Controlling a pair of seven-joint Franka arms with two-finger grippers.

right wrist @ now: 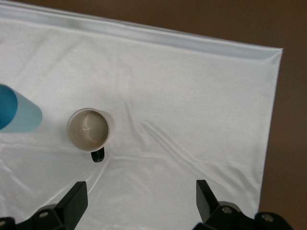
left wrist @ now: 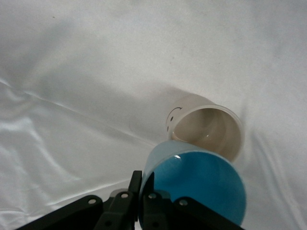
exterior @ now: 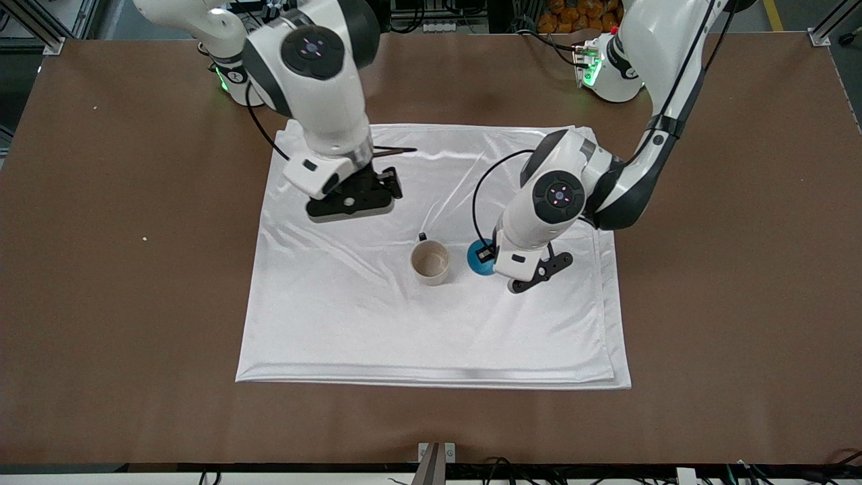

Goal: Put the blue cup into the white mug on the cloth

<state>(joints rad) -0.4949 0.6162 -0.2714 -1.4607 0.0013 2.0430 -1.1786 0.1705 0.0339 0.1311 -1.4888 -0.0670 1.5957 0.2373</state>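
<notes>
On brown table [exterior: 101, 269], wrinkled white cloth [exterior: 350, 323]

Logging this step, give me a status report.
Left gripper shut on blue cup, beside white mug. Right gripper open, waiting over cloth. Mug empty.

The white mug [exterior: 430, 263] stands on the cloth [exterior: 337, 323], the blue cup [exterior: 479, 259] just beside it.

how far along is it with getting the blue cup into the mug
Partway. Done: the left pincer has closed on the blue cup's rim and holds it tilted over the cloth, right beside the white mug. In hand: carrying it over the mug's opening. Left: lowering the cup inside and letting go; the mug is upright and empty. The right pincer waits open over the cloth.
</notes>
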